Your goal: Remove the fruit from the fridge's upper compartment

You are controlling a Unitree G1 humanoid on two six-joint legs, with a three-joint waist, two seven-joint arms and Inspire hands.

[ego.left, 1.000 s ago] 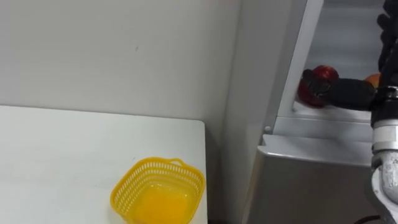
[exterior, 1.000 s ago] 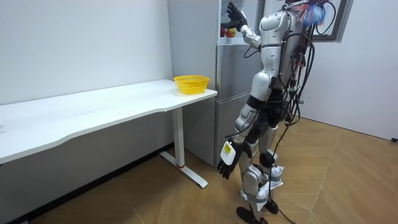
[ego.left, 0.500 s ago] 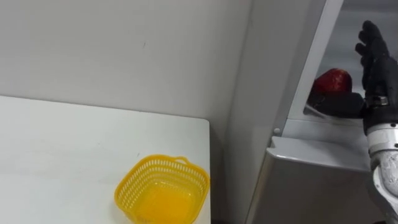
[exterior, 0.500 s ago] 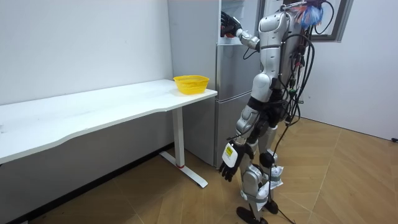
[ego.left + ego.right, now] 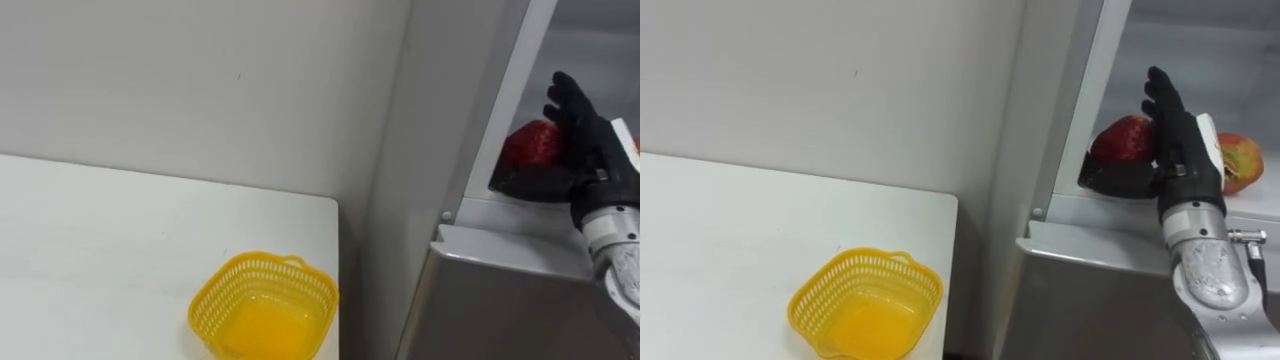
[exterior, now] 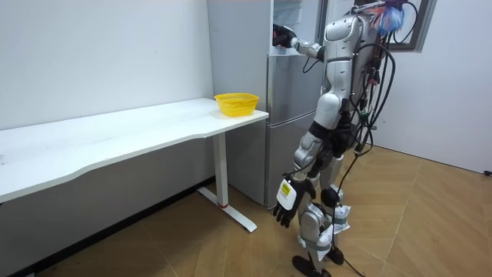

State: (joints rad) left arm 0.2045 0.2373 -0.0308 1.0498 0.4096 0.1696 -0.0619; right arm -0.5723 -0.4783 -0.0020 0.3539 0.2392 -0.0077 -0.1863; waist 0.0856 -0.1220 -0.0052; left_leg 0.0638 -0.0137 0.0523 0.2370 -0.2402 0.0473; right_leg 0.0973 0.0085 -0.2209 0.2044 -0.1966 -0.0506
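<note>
Your right hand at the red apple
Its fingers stand straight and released, thumb reaching under the apple at the front edge of the upper fridge shelf (another fruit sits behind). Your left hand hangs relaxed; the yellow basket sits by the table corner.

A red apple sits in the open upper fridge, on the shelf near its left edge. A second fruit, red-orange with a yellow-green patch, lies near its right. The right robot hand, fingers straight, stands in front, between them.
</note>
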